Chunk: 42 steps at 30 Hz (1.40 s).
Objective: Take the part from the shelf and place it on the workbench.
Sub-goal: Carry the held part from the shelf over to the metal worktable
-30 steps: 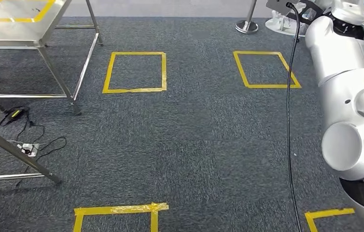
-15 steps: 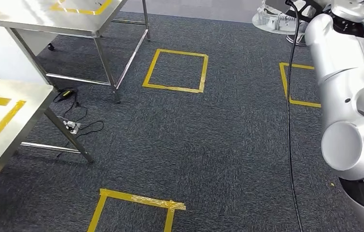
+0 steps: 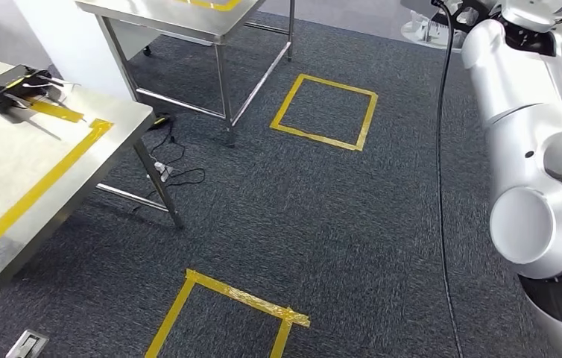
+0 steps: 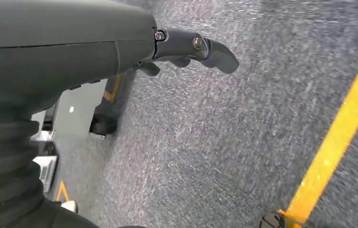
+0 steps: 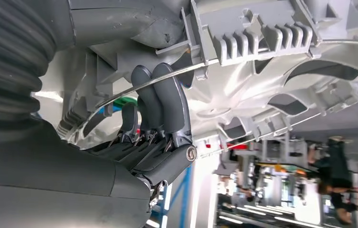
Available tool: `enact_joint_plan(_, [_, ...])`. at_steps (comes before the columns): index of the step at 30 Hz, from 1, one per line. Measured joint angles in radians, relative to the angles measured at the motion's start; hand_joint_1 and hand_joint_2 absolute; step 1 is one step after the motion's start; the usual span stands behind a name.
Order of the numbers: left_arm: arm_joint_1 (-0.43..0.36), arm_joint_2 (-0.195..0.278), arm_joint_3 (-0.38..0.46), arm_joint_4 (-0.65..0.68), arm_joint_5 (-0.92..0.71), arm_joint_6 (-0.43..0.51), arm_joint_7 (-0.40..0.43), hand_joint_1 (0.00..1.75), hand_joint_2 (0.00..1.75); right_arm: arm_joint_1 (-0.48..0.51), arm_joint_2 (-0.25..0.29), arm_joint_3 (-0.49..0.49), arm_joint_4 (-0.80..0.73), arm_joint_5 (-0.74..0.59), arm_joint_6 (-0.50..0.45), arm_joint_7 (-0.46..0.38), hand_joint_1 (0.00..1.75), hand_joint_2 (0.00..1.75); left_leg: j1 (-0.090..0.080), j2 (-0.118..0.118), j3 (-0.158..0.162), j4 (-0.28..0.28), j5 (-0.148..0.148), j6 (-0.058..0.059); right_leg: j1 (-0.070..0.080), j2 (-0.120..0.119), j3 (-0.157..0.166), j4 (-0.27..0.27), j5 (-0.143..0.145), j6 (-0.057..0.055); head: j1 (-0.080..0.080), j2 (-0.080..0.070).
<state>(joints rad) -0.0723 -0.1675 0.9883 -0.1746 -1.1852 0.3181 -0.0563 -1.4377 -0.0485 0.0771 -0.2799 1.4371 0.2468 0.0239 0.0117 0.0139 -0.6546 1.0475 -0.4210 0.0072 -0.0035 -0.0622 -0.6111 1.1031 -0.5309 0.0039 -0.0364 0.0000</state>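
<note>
- The right hand (image 5: 160, 118) has its dark grey fingers (image 5: 167, 102) curled around the rim of the large silver-grey cast metal part with ribs and cut-out openings (image 5: 281, 61); the hand grips this part firmly.
- The part lies directly against the fingers of the right hand and reaches out beyond them, so it is carried in the air and rests on no table.
- In the head view the silver right arm (image 3: 539, 142) rises along the right side, and a small piece of the grey part (image 3: 431, 30) shows at the upper edge, near the top of this arm.
- The left hand (image 4: 186, 50) hangs over the dark grey carpet floor (image 4: 243, 133). Its fingers are a little bent, with nothing between them; the hand is open and empty.
- Well away from the left hand, a stripe of yellow tape (image 4: 334, 137) runs across the carpet.
- In the head view, far to the left of the right arm, stands the stainless steel workbench with yellow tape lines on its top (image 3: 10, 186). It is well apart from the carried part.
- On the far corner of this workbench lies a small black device with thin wires (image 3: 17, 86).
- A second steel table (image 3: 188, 19) stands behind it.
- A thin black cable (image 3: 440, 186) hangs down just beside the right arm.
- Squares of yellow tape (image 3: 326, 112) mark the carpet between the tables and the arm.
</note>
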Motion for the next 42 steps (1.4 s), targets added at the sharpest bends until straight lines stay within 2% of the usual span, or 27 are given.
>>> enact_joint_plan(2, [-0.003,0.0,0.0,0.0,0.0,0.001,0.001,0.0,1.75,0.002,-0.003,0.0,0.0,0.0,0.0,0.002,1.75,1.75,0.001,-0.026,-0.004,0.0,0.004,0.007,-0.005,0.049,-0.062,0.133,-0.063,0.005,0.0,0.0])
enact_joint_plan(3, [-0.003,0.0,0.0,0.0,0.0,0.001,0.002,0.0,1.75,0.003,-0.004,0.0,0.001,0.001,0.0,0.003,1.75,1.75,0.001,-0.041,-0.006,0.0,0.005,0.008,-0.005,0.057,-0.093,0.193,-0.083,0.007,0.0,0.0])
enact_joint_plan(4, [-0.003,0.0,0.0,0.0,0.0,0.001,0.003,0.0,1.75,0.004,-0.005,0.0,0.001,0.001,0.001,0.004,1.75,1.75,0.001,-0.057,-0.008,0.0,0.007,0.009,-0.005,0.059,-0.11,0.222,-0.085,0.006,0.0,0.0])
enact_joint_plan(5, [-0.002,0.0,0.0,0.0,0.0,0.001,0.003,0.0,1.75,0.005,-0.004,0.0,0.001,0.002,0.001,0.005,1.75,1.75,0.001,-0.072,-0.008,0.001,0.009,0.008,-0.005,0.061,-0.107,0.211,-0.067,0.003,0.0,0.0])
enact_joint_plan(6, [-0.002,0.0,0.001,0.0,0.0,0.001,0.004,0.0,1.75,0.004,-0.004,0.0,0.001,0.002,0.002,0.005,1.75,1.75,0.001,-0.087,-0.008,0.001,0.01,0.006,-0.005,0.067,-0.084,0.161,-0.034,0.0,0.0,0.0])
enact_joint_plan(8, [-0.003,0.0,0.001,0.0,0.0,0.001,0.005,0.0,1.75,-0.001,-0.004,0.0,0.001,0.002,0.003,0.003,1.75,1.75,0.002,-0.116,-0.011,0.001,0.015,-0.001,-0.007,0.11,-0.018,0.019,0.03,-0.008,0.0,0.0])
enact_joint_plan(10, [-0.003,0.0,0.001,-0.001,0.001,0.002,0.008,0.0,1.75,-0.005,-0.002,0.0,0.001,0.003,0.004,-0.002,1.75,1.75,0.005,-0.142,-0.019,-0.001,0.024,-0.014,-0.006,0.141,0.014,-0.057,0.051,-0.01,0.0,0.0])
enact_joint_plan(12, [0.0,-0.001,0.002,0.0,0.003,0.004,0.011,0.0,1.75,-0.007,0.006,0.0,0.001,0.004,0.005,-0.006,1.75,1.75,0.009,-0.166,-0.026,-0.009,0.034,-0.03,-0.004,0.124,0.017,-0.066,0.054,-0.013,0.001,0.0])
enact_joint_plan(13, [0.002,-0.001,0.003,0.0,0.005,0.005,0.011,0.0,1.75,-0.008,0.011,0.0,0.001,0.005,0.005,-0.008,1.75,1.75,0.008,-0.162,-0.03,-0.009,0.035,-0.036,-0.005,0.111,0.021,-0.072,0.058,-0.018,0.001,0.0])
enact_joint_plan(14, [0.004,-0.001,0.004,0.0,0.006,0.007,0.011,0.0,1.75,-0.009,0.016,0.0,0.001,0.005,0.005,-0.009,1.75,1.75,0.005,-0.14,-0.038,0.002,0.025,-0.039,-0.006,0.096,0.024,-0.079,0.064,-0.025,0.0,0.0])
enact_joint_plan(15, [0.004,-0.001,0.006,0.0,0.008,0.008,0.011,0.0,1.75,-0.01,0.02,0.0,0.001,0.006,0.005,-0.009,1.75,1.75,0.001,-0.107,-0.052,0.032,0.004,-0.041,-0.008,0.082,0.028,-0.087,0.07,-0.031,-0.002,0.0])
enact_joint_plan(17, [0.002,-0.001,0.009,0.0,0.009,0.008,0.01,0.0,1.75,-0.01,0.022,0.0,0.001,0.006,0.006,-0.008,1.75,1.75,-0.002,-0.039,-0.101,0.15,-0.062,-0.044,-0.004,0.054,0.028,-0.089,0.073,-0.038,-0.005,0.0])
enact_joint_plan(19, [0.001,-0.001,0.01,0.0,0.008,0.008,0.01,0.0,1.75,-0.009,0.022,0.0,0.001,0.006,0.007,-0.006,1.75,1.75,0.0,-0.021,-0.138,0.249,-0.1,-0.048,-0.001,0.024,0.024,-0.085,0.072,-0.04,-0.006,0.0])
enact_joint_plan(20, [0.002,-0.001,0.01,0.0,0.007,0.008,0.01,0.0,1.75,-0.009,0.022,0.0,0.001,0.006,0.008,-0.006,1.75,1.75,0.001,-0.018,-0.132,0.251,-0.095,-0.049,0.0,0.009,0.023,-0.083,0.071,-0.04,-0.006,0.0])
enact_joint_plan(22, [0.002,0.001,0.01,0.0,0.004,0.008,0.009,0.0,1.75,-0.009,0.021,0.0,0.001,0.006,0.01,-0.006,1.75,1.75,0.0,0.0,-0.065,0.146,-0.047,-0.049,0.0,-0.017,0.021,-0.075,0.065,-0.036,-0.006,0.0])
enact_joint_plan(24, [0.001,0.002,0.011,0.0,0.002,0.008,0.008,0.0,1.75,-0.011,0.018,0.0,0.001,0.005,0.012,-0.006,1.75,1.75,-0.007,0.042,0.001,0.036,-0.019,-0.037,0.005,-0.039,0.019,-0.065,0.058,-0.029,-0.005,0.0])
enact_joint_plan(26, [0.0,0.003,0.011,0.0,0.002,0.007,0.008,0.0,1.75,-0.011,0.016,0.0,0.001,0.005,0.012,-0.008,1.75,1.75,-0.014,0.055,0.013,0.008,-0.019,-0.02,0.01,-0.058,0.019,-0.061,0.055,-0.02,-0.005,0.0])
enact_joint_plan(28, [0.0,0.004,0.011,0.0,0.002,0.007,0.007,0.0,1.75,-0.012,0.016,0.0,0.001,0.006,0.013,-0.01,1.75,1.75,-0.012,0.031,0.01,0.002,-0.011,-0.008,0.008,-0.071,0.021,-0.062,0.053,-0.01,-0.005,0.0])
enact_joint_plan(30, [0.0,0.004,0.011,0.0,0.002,0.006,0.006,0.0,1.75,-0.013,0.015,0.0,0.0,0.005,0.013,-0.011,1.75,1.75,-0.006,0.009,0.01,-0.005,-0.003,0.004,0.002,-0.027,0.009,-0.03,0.026,0.001,-0.005,0.0])
enact_joint_plan(32, [-0.002,0.004,0.012,0.0,0.002,0.006,0.004,0.0,1.75,-0.014,0.009,0.0,0.001,0.005,0.014,-0.012,1.75,1.75,-0.001,-0.014,0.006,-0.007,0.003,0.011,-0.004,0.039,-0.039,0.079,-0.034,0.011,-0.005,0.0])
enact_joint_plan(34, [-0.005,0.004,0.012,0.0,0.002,0.006,0.004,0.0,1.75,-0.012,0.004,0.0,0.002,0.005,0.014,-0.013,1.75,1.75,-0.001,-0.042,0.0,-0.007,0.008,0.014,-0.005,0.057,-0.096,0.197,-0.078,0.015,-0.005,0.0])
enact_joint_plan(35, [-0.004,0.004,0.012,0.0,0.002,0.006,0.004,0.0,1.75,-0.01,0.002,0.0,0.003,0.005,0.014,-0.013,1.75,1.75,-0.001,-0.058,-0.002,-0.007,0.01,0.012,-0.005,0.058,-0.105,0.214,-0.073,0.014,-0.005,0.0])
enact_joint_plan(36, [-0.003,0.003,0.012,0.0,0.002,0.006,0.004,0.0,1.75,-0.01,0.002,0.0,0.003,0.005,0.013,-0.013,1.75,1.75,0.0,-0.073,-0.003,-0.006,0.012,0.01,-0.006,0.06,-0.095,0.19,-0.05,0.012,-0.005,0.0])
enact_joint_plan(37, [-0.003,0.003,0.012,0.0,0.002,0.006,0.005,0.0,1.75,-0.01,0.001,0.0,0.003,0.005,0.013,-0.013,1.75,1.75,0.0,-0.089,-0.003,-0.006,0.015,0.007,-0.007,0.069,-0.067,0.132,-0.014,0.01,-0.005,0.0])
enact_joint_plan(39, [-0.003,0.004,0.012,0.0,0.002,0.006,0.005,0.0,1.75,-0.011,0.0,0.0,0.003,0.003,0.013,-0.014,1.75,1.75,0.001,-0.117,-0.008,-0.005,0.02,-0.002,-0.012,0.116,-0.003,-0.002,0.037,0.005,-0.005,0.0])
enact_joint_plan(41, [-0.004,0.004,0.012,0.0,0.002,0.006,0.004,0.0,1.75,-0.011,-0.002,0.0,0.003,0.001,0.013,-0.014,1.75,1.75,0.005,-0.143,-0.018,-0.007,0.03,-0.017,-0.011,0.146,0.021,-0.061,0.047,0.002,-0.005,0.0])
enact_joint_plan(42, [-0.003,0.004,0.012,0.0,0.002,0.006,0.004,0.0,1.75,-0.01,-0.002,0.0,0.003,0.001,0.012,-0.014,1.75,1.75,0.006,-0.157,-0.023,-0.011,0.036,-0.026,-0.008,0.137,0.022,-0.065,0.049,-0.001,-0.005,0.0])
